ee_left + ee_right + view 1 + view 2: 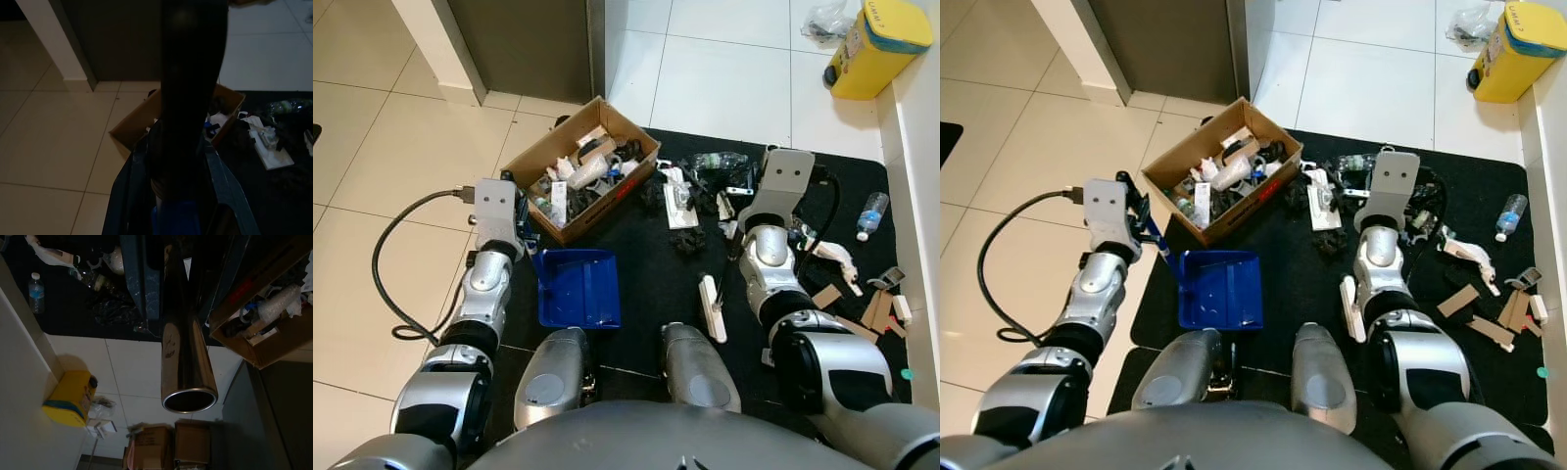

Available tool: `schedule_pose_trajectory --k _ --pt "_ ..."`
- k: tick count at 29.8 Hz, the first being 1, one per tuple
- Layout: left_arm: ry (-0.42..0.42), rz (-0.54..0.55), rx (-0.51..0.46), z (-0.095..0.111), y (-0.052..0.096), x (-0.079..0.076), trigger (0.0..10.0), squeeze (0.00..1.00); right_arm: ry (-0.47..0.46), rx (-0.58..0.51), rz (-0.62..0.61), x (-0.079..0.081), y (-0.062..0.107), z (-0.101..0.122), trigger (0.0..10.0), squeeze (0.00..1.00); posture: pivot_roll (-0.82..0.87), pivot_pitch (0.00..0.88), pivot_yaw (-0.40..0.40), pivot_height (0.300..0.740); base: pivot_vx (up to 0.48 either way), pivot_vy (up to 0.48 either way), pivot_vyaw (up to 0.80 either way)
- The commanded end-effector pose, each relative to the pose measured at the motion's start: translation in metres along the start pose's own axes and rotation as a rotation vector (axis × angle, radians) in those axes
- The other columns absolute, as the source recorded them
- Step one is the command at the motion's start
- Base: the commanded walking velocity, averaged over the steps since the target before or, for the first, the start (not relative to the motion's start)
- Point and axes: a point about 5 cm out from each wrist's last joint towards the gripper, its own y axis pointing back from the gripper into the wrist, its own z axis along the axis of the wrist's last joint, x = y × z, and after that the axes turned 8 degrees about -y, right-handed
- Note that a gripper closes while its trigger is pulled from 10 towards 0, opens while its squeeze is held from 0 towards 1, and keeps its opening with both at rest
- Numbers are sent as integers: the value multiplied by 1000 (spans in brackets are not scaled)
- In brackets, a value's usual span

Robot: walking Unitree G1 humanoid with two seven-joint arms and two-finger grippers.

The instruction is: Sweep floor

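A blue dustpan (578,289) rests on the black mat (646,264) in front of my left knee. My left gripper (522,227) is shut on its handle, and the pan's blue edge (176,220) appears below the dark handle (190,73). My right gripper (181,274) is shut on a shiny metal pole (188,367), whose open end points away over the white tiles. My right wrist (785,181) hovers over litter (690,201) of crushed bottles and scraps on the mat. A white brush-like piece (713,308) lies beside my right forearm.
A cardboard box (543,157) full of rubbish stands at the mat's far left corner. Cardboard scraps (881,308) and a plastic bottle (871,215) lie at the right by the wall. A yellow container (876,49) stands far right. A black cable (391,255) loops above the tiles at left.
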Motion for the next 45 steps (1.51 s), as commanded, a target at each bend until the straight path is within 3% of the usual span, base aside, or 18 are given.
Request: schedule_pose_trajectory --k 1,6,11,27,45 --pt "4 -26 -28 8 -1 6 10000 0 16 49 -43 -10 4 -8 10000 0 110 0 16 740 0 0 0" --pt "-4 -66 -143 37 -8 4 10000 0 44 -35 -4 -9 -2 6 10000 0 105 0 21 740 0 0 0" --pt "-17 -89 -181 46 -9 0 10000 0 4 -64 -7 -9 -7 14 10000 0 101 0 22 740 0 0 0" --pt "0 -127 -126 39 -3 -14 10000 0 9 -76 -5 -9 -9 18 10000 0 105 0 14 740 0 0 0" --pt "43 -95 -124 44 -6 -14 10000 0 4 -62 -15 -11 -5 13 10000 0 93 0 21 740 0 0 0"
